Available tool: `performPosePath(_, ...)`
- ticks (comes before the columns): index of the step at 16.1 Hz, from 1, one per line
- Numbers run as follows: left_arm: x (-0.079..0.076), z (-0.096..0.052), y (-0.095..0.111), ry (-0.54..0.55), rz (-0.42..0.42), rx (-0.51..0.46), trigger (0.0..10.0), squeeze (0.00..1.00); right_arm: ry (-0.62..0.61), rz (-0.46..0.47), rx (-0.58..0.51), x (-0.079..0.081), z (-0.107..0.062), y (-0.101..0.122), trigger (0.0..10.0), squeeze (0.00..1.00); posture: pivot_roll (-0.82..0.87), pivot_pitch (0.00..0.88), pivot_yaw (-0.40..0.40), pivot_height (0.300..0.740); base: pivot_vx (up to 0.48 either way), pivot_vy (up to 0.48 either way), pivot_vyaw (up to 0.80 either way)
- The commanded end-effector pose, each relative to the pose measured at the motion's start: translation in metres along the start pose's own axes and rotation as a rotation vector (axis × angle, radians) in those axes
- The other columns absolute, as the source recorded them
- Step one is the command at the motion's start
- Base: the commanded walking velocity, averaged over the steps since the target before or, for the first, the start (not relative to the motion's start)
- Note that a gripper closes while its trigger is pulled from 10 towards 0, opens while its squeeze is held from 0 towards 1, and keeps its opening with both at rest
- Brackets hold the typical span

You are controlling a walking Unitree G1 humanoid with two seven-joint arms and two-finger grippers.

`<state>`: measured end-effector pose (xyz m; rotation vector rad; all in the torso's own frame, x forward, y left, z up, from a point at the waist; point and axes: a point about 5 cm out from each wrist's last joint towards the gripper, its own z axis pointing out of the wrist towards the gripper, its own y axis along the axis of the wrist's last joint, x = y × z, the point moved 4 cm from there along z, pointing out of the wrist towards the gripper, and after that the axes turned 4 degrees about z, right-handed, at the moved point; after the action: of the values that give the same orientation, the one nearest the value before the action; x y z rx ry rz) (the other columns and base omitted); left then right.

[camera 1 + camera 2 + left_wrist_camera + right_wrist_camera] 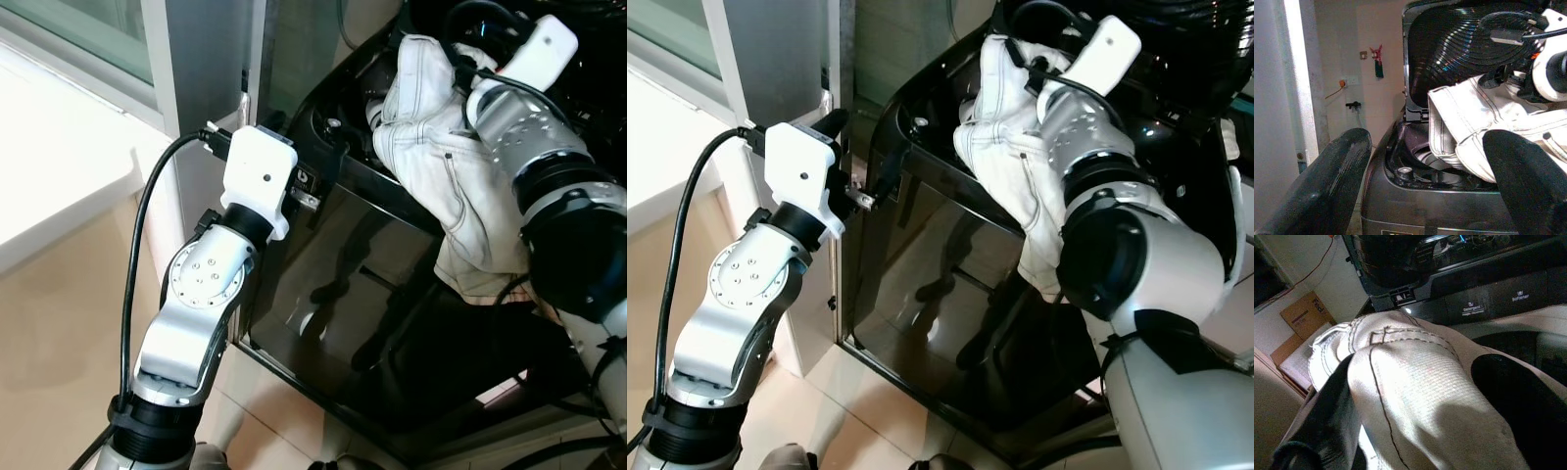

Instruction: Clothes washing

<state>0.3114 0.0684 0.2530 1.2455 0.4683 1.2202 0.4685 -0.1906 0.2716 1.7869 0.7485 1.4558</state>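
White trousers point(446, 166) lie bunched between the right hand's wide-open fingers, not gripped, over the washing machine's point(343, 323) front rim, half draped outside, while the left hand point(1425, 181) waits spread open nearby; loading seems underway, needing a push deeper into the drum.

white trousers point(446, 166) draped over black washer point(362, 323) rim, perhaps half-in.
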Motion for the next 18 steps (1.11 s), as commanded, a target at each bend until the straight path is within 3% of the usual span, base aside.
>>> performPosePath(1, -0.005, 0.001, -0.002, -0.02, 0.007, 0.014, 10.0, 0.0, -0.003, -0.001, -0.023, -0.007, 0.0, 0.011, 10.0, 1.0, 0.06, 0.0, -0.173, 0.74, 0.0, 0.0, 0.0)
performPosePath(2, -0.005, 0.001, -0.003, -0.022, 0.014, 0.019, 10.0, 0.0, 0.044, -0.049, -0.023, 0.004, 0.0, 0.011, 10.0, 1.0, 0.06, 0.0, -0.174, 0.74, 0.0, 0.0, 0.0)
performPosePath(4, -0.004, 0.0, -0.004, -0.024, 0.023, 0.023, 10.0, 0.0, 0.084, -0.052, -0.031, 0.011, -0.001, 0.017, 10.0, 1.0, 0.06, 0.0, -0.177, 0.74, 0.0, 0.0, 0.0)
performPosePath(8, -0.003, 0.0, -0.004, -0.024, 0.039, 0.024, 10.0, 0.0, 0.114, -0.072, -0.064, 0.007, -0.003, 0.033, 10.0, 1.0, 0.05, 0.0, -0.175, 0.74, 0.0, 0.0, 0.0)
performPosePath(11, -0.004, 0.001, -0.004, -0.038, 0.046, 0.024, 10.0, 0.0, 0.109, -0.148, -0.13, -0.003, -0.004, 0.05, 10.0, 1.0, 0.03, 0.0, -0.172, 0.74, 0.0, 0.0, 0.0)
performPosePath(12, -0.003, 0.001, -0.005, -0.042, 0.047, 0.025, 10.0, 0.0, 0.113, -0.223, -0.206, -0.008, -0.007, 0.058, 10.0, 1.0, 0.01, 0.0, -0.161, 0.74, 0.0, 0.0, 0.0)
performPosePath(15, -0.004, 0.002, -0.007, -0.052, 0.053, 0.025, 10.0, 0.0, 0.186, -0.403, -0.429, 0.0, -0.026, 0.069, 10.0, 1.0, -0.02, 0.0, -0.144, 0.74, 0.0, 0.0, 0.0)
performPosePath(16, -0.005, 0.003, -0.007, -0.06, 0.05, 0.024, 10.0, 0.0, 0.222, -0.439, -0.512, 0.002, -0.038, 0.065, 10.0, 0.29, -0.03, 0.0, -0.13, 0.74, 0.0, 0.0, 0.0)
performPosePath(17, -0.007, 0.005, -0.008, -0.069, 0.047, 0.021, 10.0, 0.0, 0.265, -0.476, -0.59, 0.002, -0.053, 0.057, 10.0, 0.0, -0.05, 0.0, -0.117, 0.74, 0.0, 0.0, 0.0)
performPosePath(18, -0.009, 0.006, -0.008, -0.078, 0.041, 0.019, 10.0, 0.0, 0.28, -0.507, -0.647, -0.002, -0.067, 0.048, 10.0, 0.0, -0.06, 0.0, -0.103, 0.74, 0.0, 0.0, 0.0)
